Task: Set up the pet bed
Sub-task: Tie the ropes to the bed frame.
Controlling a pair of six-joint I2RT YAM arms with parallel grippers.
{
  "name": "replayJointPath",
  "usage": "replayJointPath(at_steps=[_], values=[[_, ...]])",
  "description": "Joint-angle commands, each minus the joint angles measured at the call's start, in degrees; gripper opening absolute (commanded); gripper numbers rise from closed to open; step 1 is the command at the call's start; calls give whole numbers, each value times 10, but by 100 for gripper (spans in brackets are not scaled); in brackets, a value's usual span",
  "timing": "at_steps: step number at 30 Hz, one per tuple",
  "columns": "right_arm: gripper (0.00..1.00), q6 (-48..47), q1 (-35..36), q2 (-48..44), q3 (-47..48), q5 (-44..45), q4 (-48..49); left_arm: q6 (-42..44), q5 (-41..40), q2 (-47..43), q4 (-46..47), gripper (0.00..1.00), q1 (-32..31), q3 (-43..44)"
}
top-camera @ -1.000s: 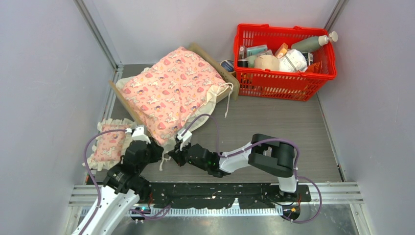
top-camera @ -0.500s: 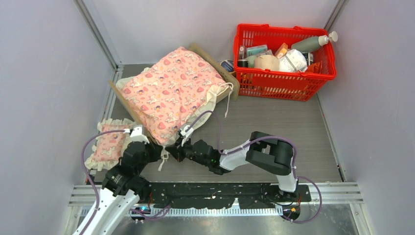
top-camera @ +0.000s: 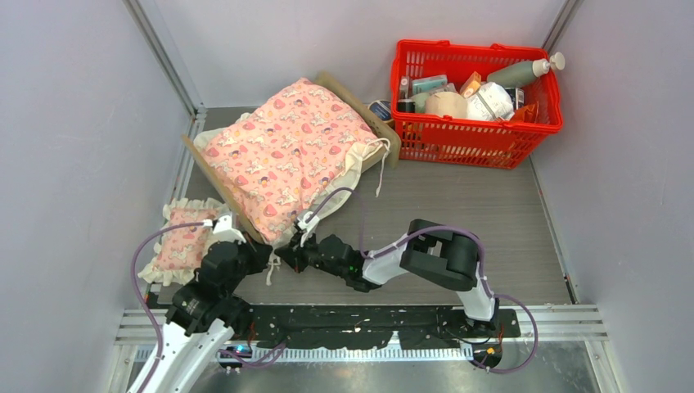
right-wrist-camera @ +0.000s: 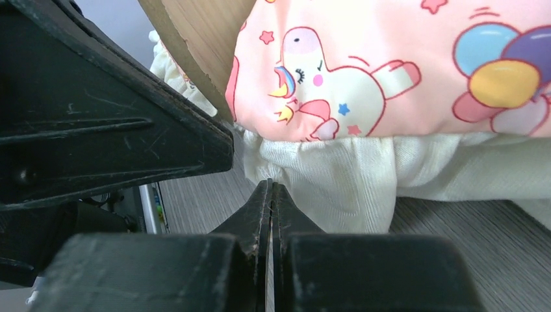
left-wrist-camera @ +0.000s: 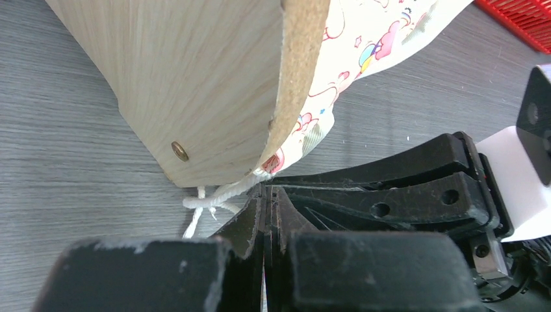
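Pet bed (top-camera: pixel 219 187) is lying at 11 o'clock on the counter (top-camera: pixel 458 205), a pink blanket (top-camera: pixel 286 151) draping it. Its plywood frame (left-wrist-camera: pixel 195 84) is looking stiff and light; a bare board edge is likely offering the best hold. Left gripper (left-wrist-camera: pixel 265 197): jaws are pressing together at the board's lower corner, beside a white cord (left-wrist-camera: pixel 211 201). Right gripper (right-wrist-camera: pixel 270 190): jaws are meeting against the cream frill (right-wrist-camera: pixel 325 175); pinch unclear. Wrist views are showing these contacts; the top view is hiding them.
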Motion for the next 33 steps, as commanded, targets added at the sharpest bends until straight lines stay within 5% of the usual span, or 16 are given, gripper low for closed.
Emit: replayJointPath(at_steps=[1,16,33], values=[[5,-2,1,13,36,-17,48,-6,-12,-8,-4,0,-2,27],[5,15,-1,7,31,19,-3,69,-66,64,27,29,-7,24],[5,49,-1,-9,-28,48,18,87,-181,151,73,30,-86,34]])
